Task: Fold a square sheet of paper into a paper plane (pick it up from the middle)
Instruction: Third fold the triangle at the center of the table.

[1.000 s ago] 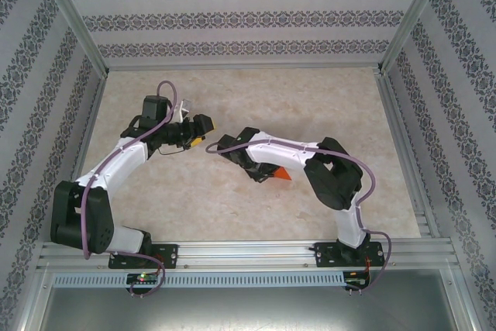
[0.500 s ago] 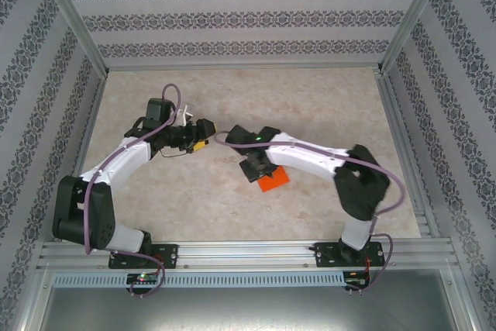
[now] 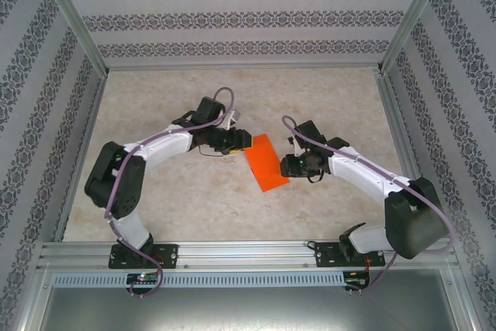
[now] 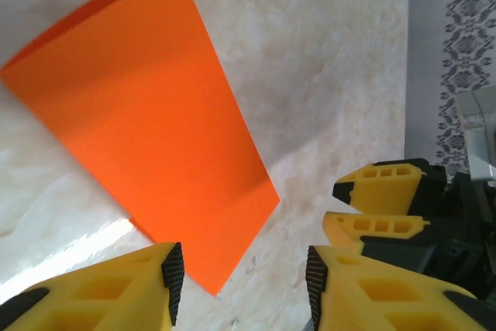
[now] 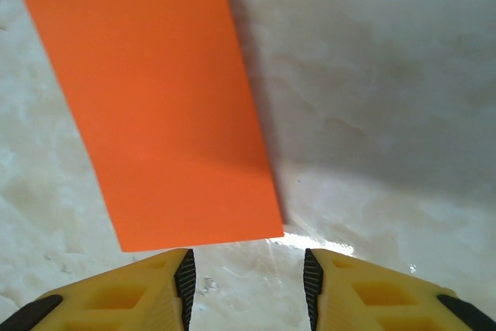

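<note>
At the centre of your worktop (image 3: 194, 207), the square sheet of paper (image 3: 266, 162) lies folded in half, uncovered now that your right arm (image 3: 364, 177) has swung to its 3 o'clock. Left fingers (image 4: 159, 277) at 10 o'clock and right fingers (image 5: 167, 281) both stand released and empty; the next crease looks ready.

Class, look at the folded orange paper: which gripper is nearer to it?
Right, narrowly. The left gripper is higher above the orange paper, with nothing between its open fingers; the right gripper sits just short of the paper's edge.
</note>
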{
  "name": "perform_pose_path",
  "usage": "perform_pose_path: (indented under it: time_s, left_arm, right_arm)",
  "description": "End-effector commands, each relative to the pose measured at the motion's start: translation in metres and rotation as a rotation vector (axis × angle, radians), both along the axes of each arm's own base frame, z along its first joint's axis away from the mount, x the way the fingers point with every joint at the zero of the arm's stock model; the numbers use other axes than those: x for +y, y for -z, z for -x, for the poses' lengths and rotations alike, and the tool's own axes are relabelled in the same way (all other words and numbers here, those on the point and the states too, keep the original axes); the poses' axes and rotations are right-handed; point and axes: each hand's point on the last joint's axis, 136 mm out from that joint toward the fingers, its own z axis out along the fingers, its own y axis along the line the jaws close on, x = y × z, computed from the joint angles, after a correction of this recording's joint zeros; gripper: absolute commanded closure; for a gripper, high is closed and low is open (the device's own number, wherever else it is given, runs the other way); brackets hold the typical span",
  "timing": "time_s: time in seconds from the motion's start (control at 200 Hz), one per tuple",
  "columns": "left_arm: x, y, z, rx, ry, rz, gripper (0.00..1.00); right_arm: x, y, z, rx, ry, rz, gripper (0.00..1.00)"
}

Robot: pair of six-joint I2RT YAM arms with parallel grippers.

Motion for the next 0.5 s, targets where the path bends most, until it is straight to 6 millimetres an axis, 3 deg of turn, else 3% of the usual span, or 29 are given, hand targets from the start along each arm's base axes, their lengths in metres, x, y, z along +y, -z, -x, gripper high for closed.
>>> perform_pose_path:
  time_s: [0.0, 0.195, 0.5]
  left_arm:
    - [-0.019, 0.017, 0.006, 0.000, 0.062, -0.062, 0.55]
    - [-0.038, 0.051, 0.021, 0.060, 0.131, -0.124, 0.69]
    - [-0.020, 0.089, 0.033, 0.093, 0.156, -0.270, 0.76]
  right_arm:
    - [0.008, -0.005, -0.003, -0.020, 0.005, -0.101, 0.57]
    - [0.000, 0.005, -0.002, 0.000, 0.049, -0.158, 0.57]
    - [0.001, 0.017, -0.002, 0.041, 0.072, -0.197, 0.57]
